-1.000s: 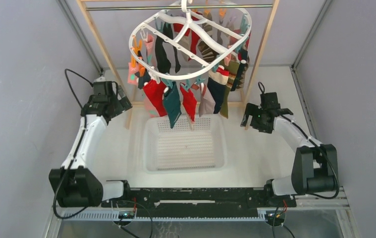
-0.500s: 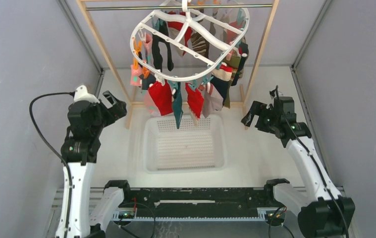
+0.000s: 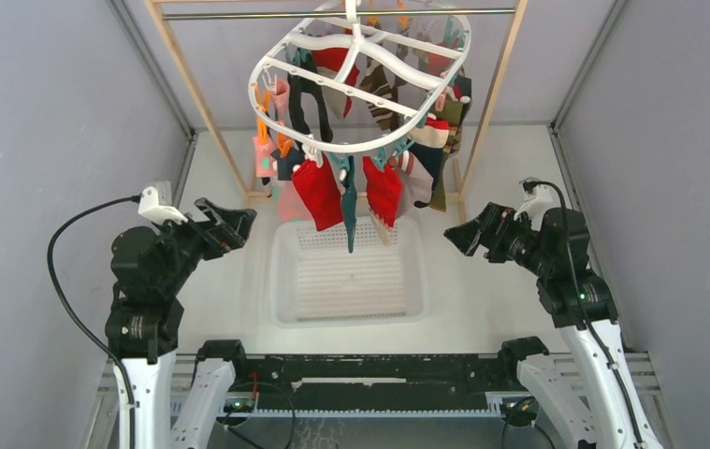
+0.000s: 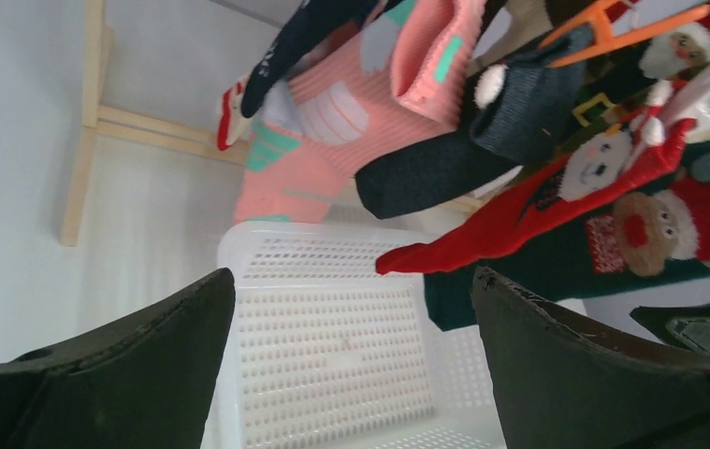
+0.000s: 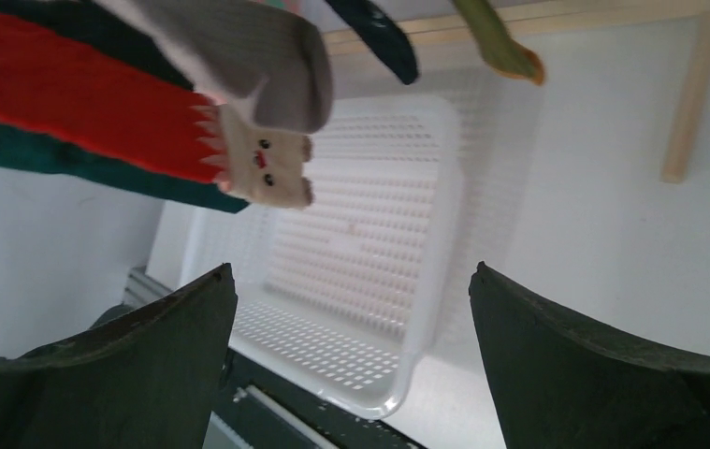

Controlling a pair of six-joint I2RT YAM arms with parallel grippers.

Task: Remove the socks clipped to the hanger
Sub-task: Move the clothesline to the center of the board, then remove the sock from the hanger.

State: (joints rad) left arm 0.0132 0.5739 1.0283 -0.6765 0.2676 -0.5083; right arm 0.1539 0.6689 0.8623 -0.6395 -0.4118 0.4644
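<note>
The white oval hanger hangs from the rail at the top centre, with socks in red, teal, pink, navy and grey clipped round its rim. My left gripper is raised at the left, open and empty, pointing toward the lower socks from a short distance. In the left wrist view my left gripper has a red Santa sock and a pink sock ahead of it. My right gripper is raised at the right, open and empty. Seen from the right wrist, the right gripper faces a red sock and a grey sock.
A white mesh basket sits on the table beneath the hanger; its rim shows at the left wrist and its rim at the right wrist. The wooden rack frame stands behind, its feet on the table. Grey walls close both sides.
Both arms have risen higher above the table, grippers now pointing inward at the socks. The hanger has swung slightly. Both grippers stayed open.
</note>
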